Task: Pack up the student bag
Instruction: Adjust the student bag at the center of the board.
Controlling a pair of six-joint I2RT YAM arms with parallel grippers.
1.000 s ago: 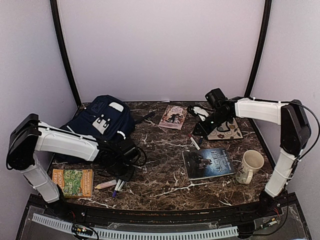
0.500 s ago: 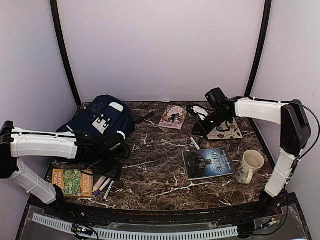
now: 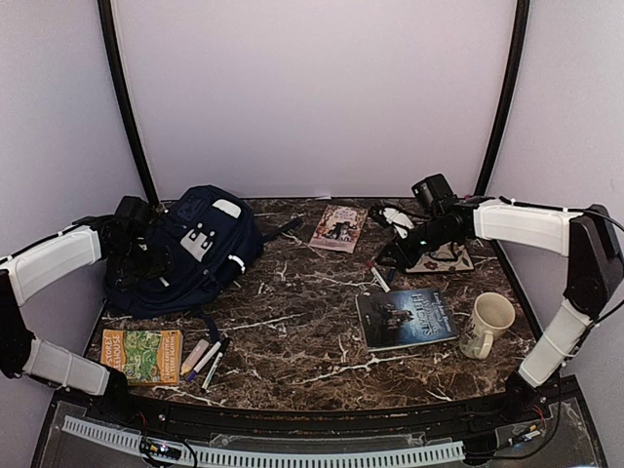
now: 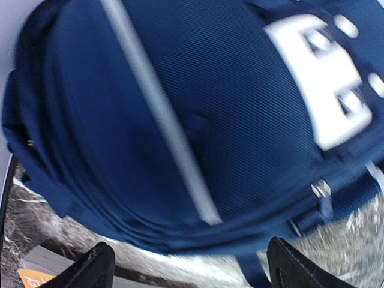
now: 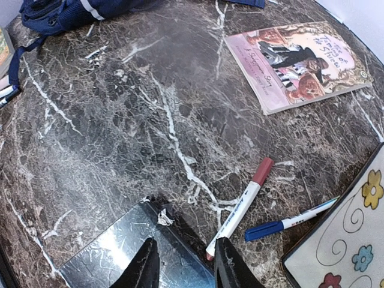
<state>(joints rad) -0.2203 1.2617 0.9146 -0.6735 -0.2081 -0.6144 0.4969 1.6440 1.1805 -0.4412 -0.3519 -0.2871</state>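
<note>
Left gripper [image 4: 192,267] is hanging with its fingers spread wide and nothing between them, facing the side of the student bag [image 4: 180,120] at close range. The right gripper [image 5: 189,264] is hovering low with its fingers a little apart and empty, just beside the white end of a red-capped marker [image 5: 240,207]. At the near edge of the marble table [image 3: 312,356], a green paperback [image 3: 142,355] is lying flat beside a small bunch of pens [image 3: 207,359]. Further right a glossy dark book [image 3: 406,317] is sitting next to a cream mug [image 3: 487,325] (smooth, hard, handle showing). Beyond those, the marker and a blue pen [image 5: 288,223] are lying slim and round beside a flowered pad [image 5: 354,240], and a thin pink book [image 5: 300,63] is resting toward the back. At the far left the student bag is slumping on the table as a soft navy lump of ribbed weave, with a white stripe, white patches and a metal zip pull [image 4: 321,189]. No opening is showing and everything is lying outside it, so packing seems to be only starting. The step in hand looks like getting it open. That is calling for a fine pinch on the small pull while the limp cloth is being kept from dragging along, and the round marker is likely to roll under a loose pinch.
</note>
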